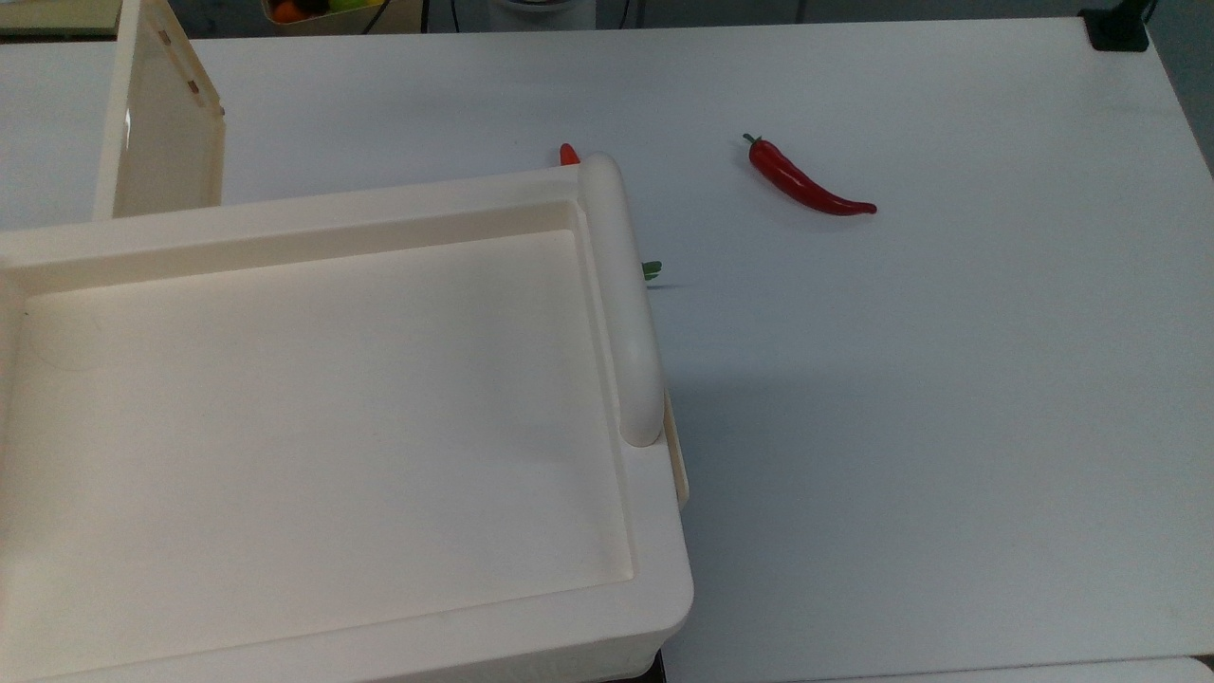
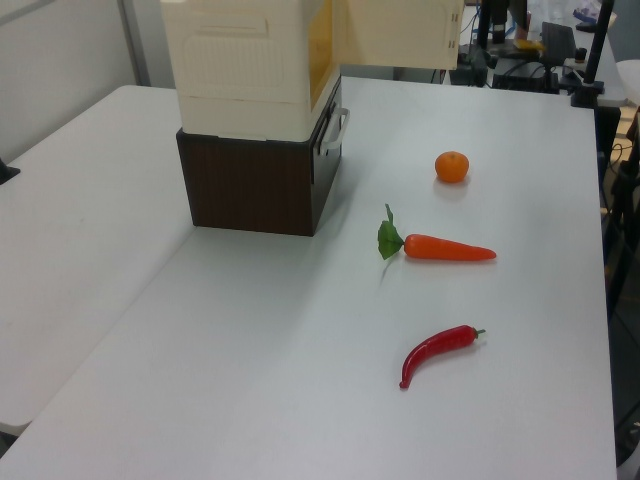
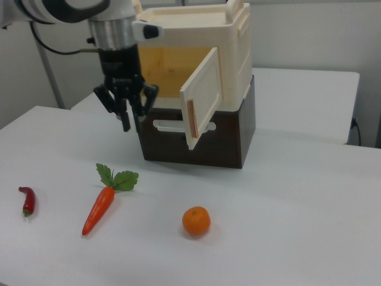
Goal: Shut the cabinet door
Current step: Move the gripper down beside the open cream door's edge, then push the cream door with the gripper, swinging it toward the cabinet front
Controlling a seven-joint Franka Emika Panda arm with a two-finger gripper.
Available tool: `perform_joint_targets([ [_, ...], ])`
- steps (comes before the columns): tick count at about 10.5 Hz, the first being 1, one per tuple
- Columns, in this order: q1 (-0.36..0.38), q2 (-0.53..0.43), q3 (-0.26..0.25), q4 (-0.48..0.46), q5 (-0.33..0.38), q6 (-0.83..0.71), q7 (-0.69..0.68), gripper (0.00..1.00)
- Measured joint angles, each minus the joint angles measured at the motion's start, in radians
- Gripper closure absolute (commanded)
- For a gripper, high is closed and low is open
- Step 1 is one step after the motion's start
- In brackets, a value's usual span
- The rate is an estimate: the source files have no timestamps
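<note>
The cabinet (image 3: 238, 47) is a cream box standing on a dark brown base. Its recessed top (image 1: 313, 408) takes up the top view's left. The cabinet door (image 3: 202, 98) stands swung open, showing the yellowish inside; it also shows as a thin panel (image 1: 161, 123) at the upper left and as the cabinet door (image 2: 400, 30) at the upper edge. My gripper (image 3: 130, 124) hangs pointing down in front of the open cabinet, to the right view's left of the door and apart from it. It is partly open and closing, with nothing in it.
On the white table lie a red chili (image 1: 806, 180), a carrot (image 2: 445, 247) and an orange (image 2: 452, 166). In the right view the orange (image 3: 196, 220) lies in front of the door and the carrot (image 3: 98, 208) below my gripper. The brown base (image 2: 255, 180) has a handle.
</note>
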State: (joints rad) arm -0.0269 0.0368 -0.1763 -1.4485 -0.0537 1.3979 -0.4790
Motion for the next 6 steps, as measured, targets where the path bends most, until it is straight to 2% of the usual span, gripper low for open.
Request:
perform_joint_targets([
  [1, 0.000, 0.002, -0.038, -0.003, -0.002, 0.031, -0.136, 0.91],
  [2, -0.002, 0.004, -0.082, -0.005, -0.004, 0.063, -0.268, 1.00],
  [4, -0.005, 0.004, -0.168, -0.005, -0.003, 0.081, -0.480, 1.00],
  [6, -0.008, 0.005, -0.204, -0.007, -0.003, 0.124, -0.584, 1.00],
])
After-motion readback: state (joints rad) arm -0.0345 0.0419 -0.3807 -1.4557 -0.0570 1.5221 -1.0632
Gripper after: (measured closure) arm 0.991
